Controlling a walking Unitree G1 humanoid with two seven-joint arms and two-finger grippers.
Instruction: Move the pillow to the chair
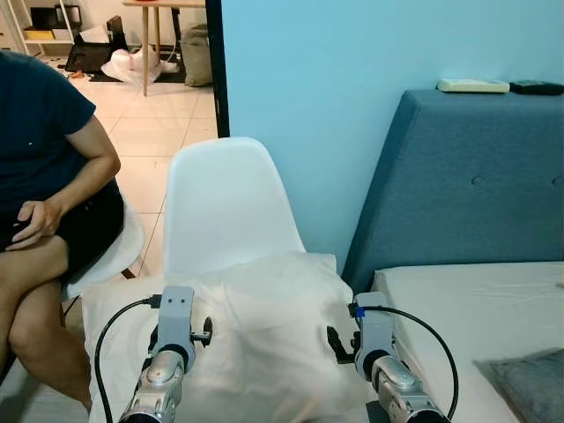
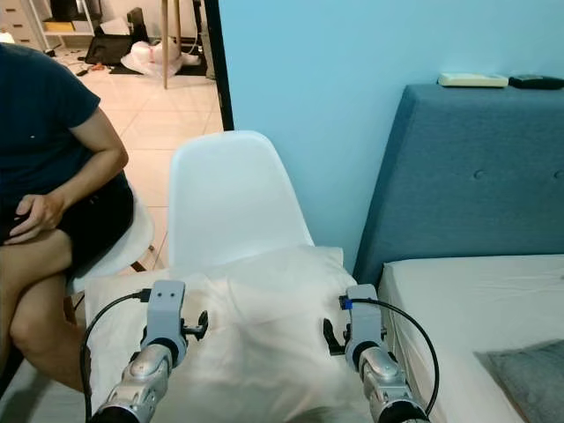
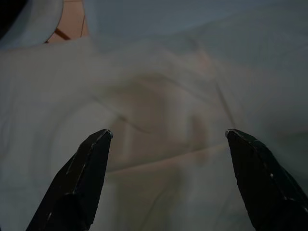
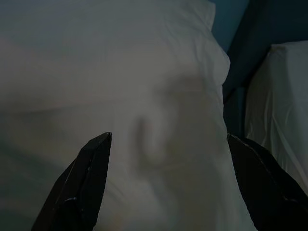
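The white pillow [image 1: 256,326] lies on the seat of the white chair [image 1: 225,198], spreading past the seat's left edge and reaching up to the foot of the backrest; its far right corner sits just beside the blue headboard [image 1: 476,176]. In the head views, the 2 silver arms reach in over the pillow's near part, 1 toward each side edge. The wrist views add what the head views hide: the left gripper [image 3: 168,134] has its 2 black fingers [image 3: 82,178] spread wide apart above creased white cloth, not pinching it, and a bit of tiled floor [image 3: 72,24] shows past the pillow's edge. The right gripper [image 4: 168,137] is likewise spread wide over the pillow, its fingers [image 4: 86,178] clear of the cloth (the gripper's shadow lies between them), with the white bed [image 4: 279,106] and a dark gap beside the pillow's right edge. The head views alone show a seated person [image 1: 44,176] in a dark shirt on another white chair at the left, a hand [image 1: 35,220] on the lap, and 2 remotes [image 1: 473,85] on the headboard's top edge.
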